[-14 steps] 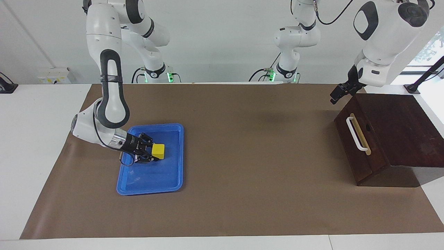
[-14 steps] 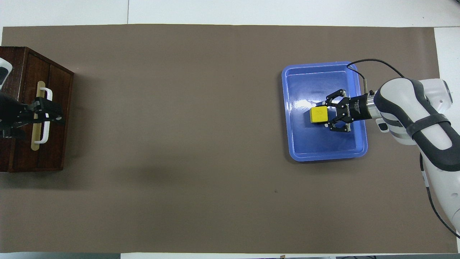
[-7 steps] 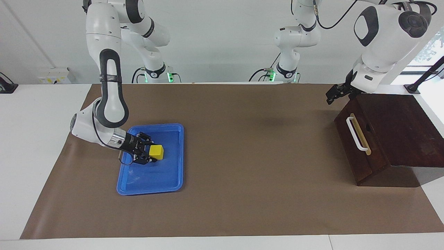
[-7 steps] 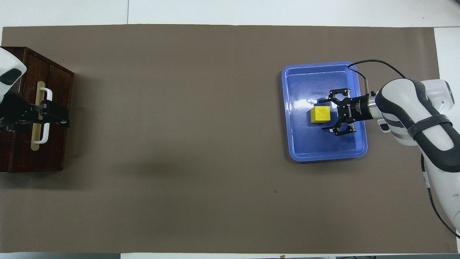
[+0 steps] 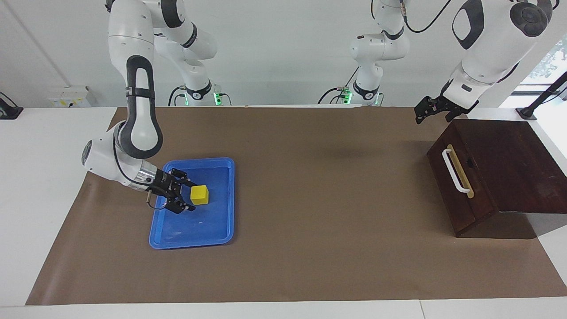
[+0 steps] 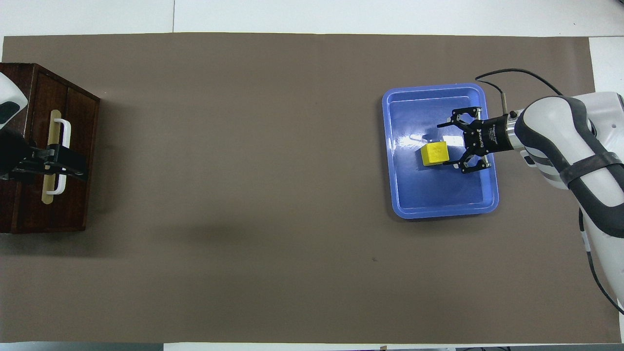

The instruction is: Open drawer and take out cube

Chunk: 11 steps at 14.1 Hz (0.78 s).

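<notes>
Yellow cube (image 5: pixel 199 194) resting free in the blue tray (image 5: pixel 221 230) near the right arm's end of the table; drawer (image 5: pixel 458 186) shut in the dark wooden box (image 5: pixel 509 159). Right gripper (image 5: pixel 184 196) spread apart just beside the cube, low over the tray; could clip the cube or tray rim on lifting away. Left gripper (image 5: pixel 426 113) apart, aloft by the box's upper corner; little risk.

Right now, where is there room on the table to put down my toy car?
The big brown mat lies bare between the blue tray and the wooden box. It is crowded inside the tray, where the yellow cube sits with the open right gripper beside it. The left gripper hovers over the box's edge.
</notes>
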Available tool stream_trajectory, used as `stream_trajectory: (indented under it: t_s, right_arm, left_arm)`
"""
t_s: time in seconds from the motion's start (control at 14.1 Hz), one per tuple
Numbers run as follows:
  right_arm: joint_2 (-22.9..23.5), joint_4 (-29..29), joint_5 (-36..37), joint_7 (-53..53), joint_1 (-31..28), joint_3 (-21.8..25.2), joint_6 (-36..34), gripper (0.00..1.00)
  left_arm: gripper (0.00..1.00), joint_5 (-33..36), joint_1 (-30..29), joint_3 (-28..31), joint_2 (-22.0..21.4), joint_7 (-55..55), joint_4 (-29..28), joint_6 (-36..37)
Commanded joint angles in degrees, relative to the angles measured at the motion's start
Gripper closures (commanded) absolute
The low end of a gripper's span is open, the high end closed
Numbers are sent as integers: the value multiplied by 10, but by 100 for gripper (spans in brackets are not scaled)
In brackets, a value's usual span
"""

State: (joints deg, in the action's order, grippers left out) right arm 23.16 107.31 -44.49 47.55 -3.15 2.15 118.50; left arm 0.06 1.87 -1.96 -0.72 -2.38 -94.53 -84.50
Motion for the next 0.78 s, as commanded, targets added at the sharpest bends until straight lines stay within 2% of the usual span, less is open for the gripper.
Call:
stream_trajectory:
  t_s: [0.0,0.43,0.71]
  right_arm:
    - [-19,-10,45,-13,0,0,-5,0]
    - [-73,-27,181,-39,3,-5,-46,0]
    - [-132,-30,275,-240,-3,-5,-88,0]
  left_arm:
    - [0,-8,-5,1,-13,11,-7,1]
    - [0,-8,-3,2,-16,12,-7,3]
    - [0,-8,-2,3,-18,12,-7,2]
